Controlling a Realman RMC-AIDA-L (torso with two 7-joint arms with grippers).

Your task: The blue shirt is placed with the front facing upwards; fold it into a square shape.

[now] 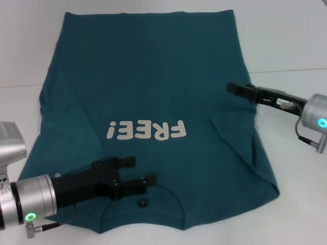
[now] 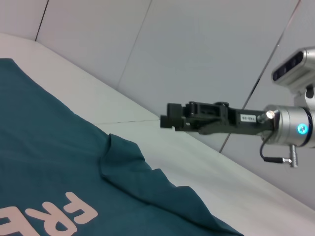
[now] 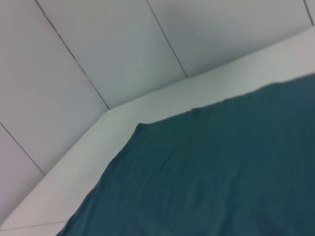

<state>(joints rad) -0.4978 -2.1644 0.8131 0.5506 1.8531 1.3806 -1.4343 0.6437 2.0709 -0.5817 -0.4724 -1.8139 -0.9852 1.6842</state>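
Note:
The blue shirt lies flat on the white table, front up, with its collar at the near edge and a small dark label showing. Its cream "FREE!" lettering reads upside down from the head view. My left gripper is open, just above the shirt between the lettering and the collar, nothing held. My right gripper reaches in from the right, over the shirt's right edge by the sleeve fold. The left wrist view shows the shirt and the right gripper hovering above the table. The right wrist view shows the shirt's hem corner, the table and the wall.
The white table extends beyond the shirt on both sides. A grey panelled wall stands behind the table's far edge.

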